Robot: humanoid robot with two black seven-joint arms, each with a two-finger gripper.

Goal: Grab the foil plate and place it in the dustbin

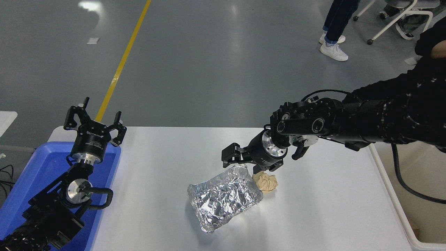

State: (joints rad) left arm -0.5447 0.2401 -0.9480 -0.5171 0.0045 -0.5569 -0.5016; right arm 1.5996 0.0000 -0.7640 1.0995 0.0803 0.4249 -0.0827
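The black right gripper, on an arm stretched leftward and angled down, hangs with jaws apart, holding nothing, just above the far rim of the crinkled silver foil plate lying on the white table.

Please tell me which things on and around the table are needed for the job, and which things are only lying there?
Needed:
- foil plate, on the table
- dustbin, at the table's right edge
- right claw, above the plate's far end

Only lying there:
- tan crumpled paper lump, beside the plate
- blue tub, at the left
- left claw, parked over the tub
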